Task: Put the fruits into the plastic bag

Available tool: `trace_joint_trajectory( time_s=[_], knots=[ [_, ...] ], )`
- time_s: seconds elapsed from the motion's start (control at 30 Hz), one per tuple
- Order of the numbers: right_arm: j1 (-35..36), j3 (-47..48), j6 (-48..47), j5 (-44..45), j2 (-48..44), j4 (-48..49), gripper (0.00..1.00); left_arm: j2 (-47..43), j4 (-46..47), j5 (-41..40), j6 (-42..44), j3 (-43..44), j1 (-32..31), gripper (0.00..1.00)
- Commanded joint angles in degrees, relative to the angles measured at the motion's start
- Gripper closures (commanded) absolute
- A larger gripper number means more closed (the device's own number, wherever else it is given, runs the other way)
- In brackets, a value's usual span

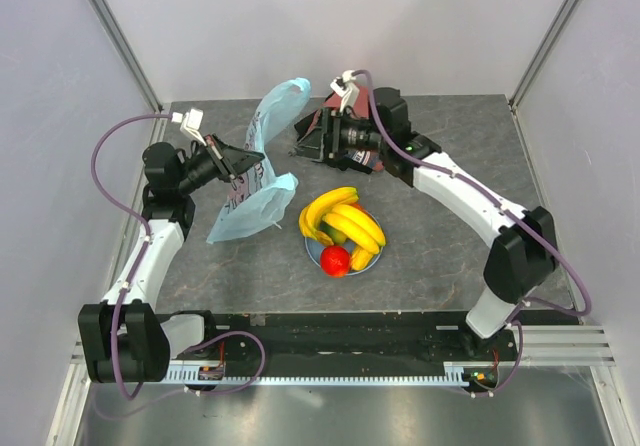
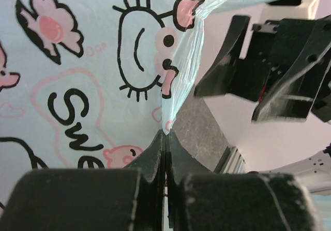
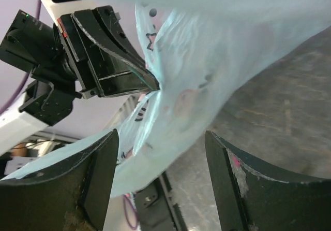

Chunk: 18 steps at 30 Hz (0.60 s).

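Observation:
The light-blue plastic bag [image 1: 262, 161] hangs lifted off the table at the back left. My left gripper [image 1: 244, 170] is shut on its edge; the left wrist view shows the printed face and "Swe" lettering on the bag [image 2: 88, 86] pinched at my closed left gripper [image 2: 166, 133]. My right gripper [image 1: 300, 144] is open just right of the bag, with the bag's film [image 3: 207, 65] ahead of my open right gripper [image 3: 161, 138]. A bunch of yellow bananas [image 1: 345, 218], a red round fruit [image 1: 335, 260] and a green fruit [image 1: 338, 236] lie on the blue plate [image 1: 372, 261].
A folded dark-red cloth [image 1: 322, 123] lies at the back under the right arm's wrist. White walls with metal posts enclose the table on three sides. A metal rail [image 1: 340, 371] runs along the near edge between the arm bases.

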Motion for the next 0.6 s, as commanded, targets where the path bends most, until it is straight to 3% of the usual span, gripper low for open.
trace_joint_trajectory(
  time_s=[0.0, 0.57],
  knots=[
    [2.10, 4.87, 5.17, -6.70, 4.77, 2.19, 0.28, -1.13, 7.22, 1.37, -4.51, -0.12, 0.17, 0.99],
    [4.29, 11.47, 6.57, -14.18, 10.93, 3.85, 0.38, 0.62, 8.89, 1.46, -6.19, 0.67, 0.17, 0.98]
  ],
)
